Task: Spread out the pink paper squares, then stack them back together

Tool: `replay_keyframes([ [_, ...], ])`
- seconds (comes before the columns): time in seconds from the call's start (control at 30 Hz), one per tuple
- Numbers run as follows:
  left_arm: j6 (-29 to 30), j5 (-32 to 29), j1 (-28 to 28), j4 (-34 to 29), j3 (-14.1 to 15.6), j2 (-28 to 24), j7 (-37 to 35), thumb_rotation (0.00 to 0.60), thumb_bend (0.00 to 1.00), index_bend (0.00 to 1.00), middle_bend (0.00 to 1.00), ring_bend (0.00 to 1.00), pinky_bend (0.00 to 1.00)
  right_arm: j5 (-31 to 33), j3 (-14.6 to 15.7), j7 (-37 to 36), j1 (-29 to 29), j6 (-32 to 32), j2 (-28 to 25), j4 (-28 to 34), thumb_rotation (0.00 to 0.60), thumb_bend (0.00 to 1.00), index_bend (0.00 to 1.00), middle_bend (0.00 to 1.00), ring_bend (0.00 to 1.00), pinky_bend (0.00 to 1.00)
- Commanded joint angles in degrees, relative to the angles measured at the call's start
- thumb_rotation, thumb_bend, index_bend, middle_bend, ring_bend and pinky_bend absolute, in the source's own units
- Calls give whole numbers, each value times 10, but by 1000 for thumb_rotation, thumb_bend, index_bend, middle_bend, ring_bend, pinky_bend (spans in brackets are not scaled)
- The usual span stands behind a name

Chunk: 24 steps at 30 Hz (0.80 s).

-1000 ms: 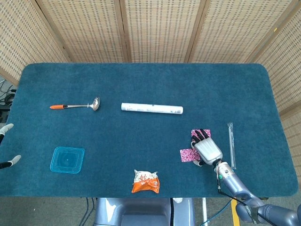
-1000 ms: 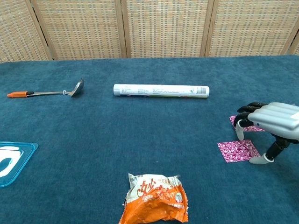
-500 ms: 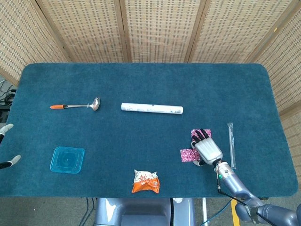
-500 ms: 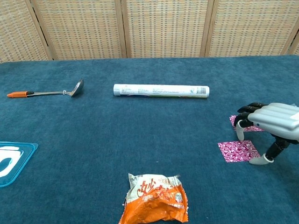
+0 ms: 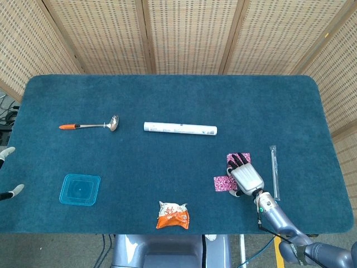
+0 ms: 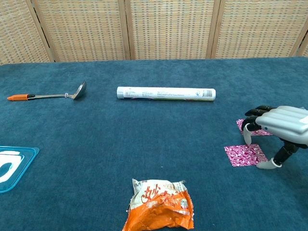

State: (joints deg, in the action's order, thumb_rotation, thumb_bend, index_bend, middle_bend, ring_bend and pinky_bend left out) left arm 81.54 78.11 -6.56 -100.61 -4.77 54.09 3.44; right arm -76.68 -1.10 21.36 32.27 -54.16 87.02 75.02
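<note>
Two pink patterned paper squares lie apart on the blue cloth at the front right. The near square (image 5: 222,183) (image 6: 245,155) lies flat and fully visible. The far square (image 5: 236,158) (image 6: 256,129) is partly hidden under my right hand (image 5: 246,177) (image 6: 281,123). That hand arches over them, its dark fingertips above the far square and its thumb tip on the cloth beside the near square's right edge. It grips nothing. My left hand (image 5: 8,172) shows only as two spread pale fingertips at the table's left edge, with nothing between them.
A white tube (image 5: 179,129) (image 6: 166,93) lies mid-table, and a ladle with an orange handle (image 5: 89,125) (image 6: 47,95) at the left. A blue square lid (image 5: 80,190) sits front left, an orange snack bag (image 5: 173,215) (image 6: 160,204) at the front edge. A wrapped straw (image 5: 274,172) lies right of my right hand.
</note>
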Motion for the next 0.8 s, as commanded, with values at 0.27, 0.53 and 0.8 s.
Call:
replay_keyframes([
  [0.27, 0, 4, -2, -2, -1, -1, -1, 595, 111, 148, 0, 0, 0, 0, -8, -1, 3, -5, -13, 20, 600, 348, 430, 228, 0, 0],
  [0.53, 1, 3, -2, -2, -2, -1, -2, 596, 112, 148, 0, 0, 0, 7, -30, 1, 18, 1, -34, 43, 600, 349, 430, 228, 0, 0],
  [0.8, 4, 2, 2, 0, -1, -3, -5, 595, 111, 148, 0, 0, 0, 17, -50, -2, 45, 24, -50, 33, 600, 341, 429, 229, 0, 0],
])
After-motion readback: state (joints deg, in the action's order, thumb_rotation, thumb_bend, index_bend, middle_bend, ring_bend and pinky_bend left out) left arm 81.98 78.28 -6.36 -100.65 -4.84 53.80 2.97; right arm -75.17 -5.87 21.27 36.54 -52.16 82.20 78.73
